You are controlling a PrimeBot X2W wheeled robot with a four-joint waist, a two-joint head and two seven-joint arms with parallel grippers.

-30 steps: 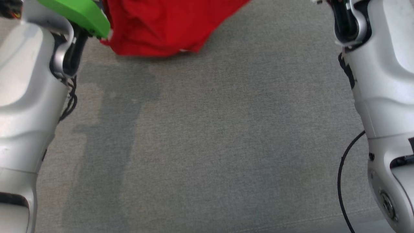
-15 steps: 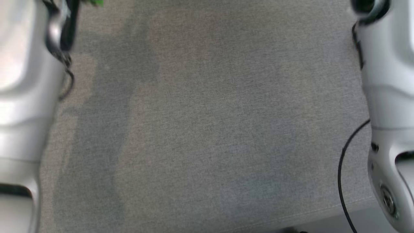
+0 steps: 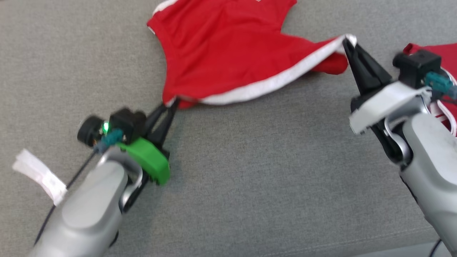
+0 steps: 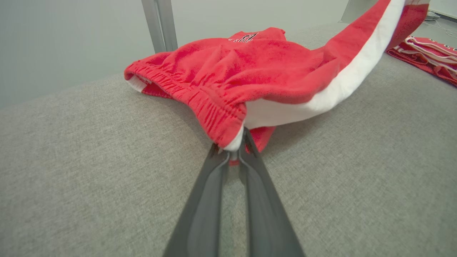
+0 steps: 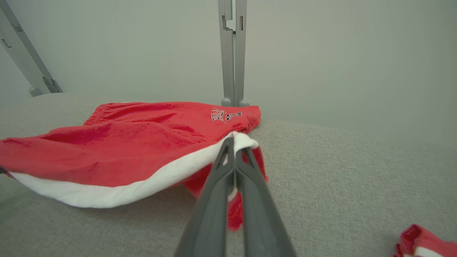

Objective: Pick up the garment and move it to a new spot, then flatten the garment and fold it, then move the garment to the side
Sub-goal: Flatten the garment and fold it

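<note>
Red shorts point(image 3: 221, 53) with a white side stripe point(image 3: 271, 84) are stretched between my two hands in the head view. Their far part lies on the grey woven counter point(image 3: 250, 178). My left hand point(image 3: 169, 106) is pinched on one end at the lower left. My right hand point(image 3: 346, 42) is clamped on the white-trimmed corner at the upper right. A second red garment point(image 3: 444, 53) lies at the right edge, behind that wrist. A white strip point(image 3: 39, 175) shows beside my left forearm.

From the left wrist, I see the two smooth dark fingers meeting on the gathered elastic waistband point(image 4: 200, 100), just where it joins the stripe. The cloth looks soft and rumpled, and it sags toward the counter beyond. A grey metal post point(image 4: 160, 25) stands behind.

From the right wrist, the fingers are pressed together on the stripe's end. The shorts spread away to the left with the striped edge lifted off the counter. A small printed logo point(image 5: 226, 115) sits near their far corner.
</note>
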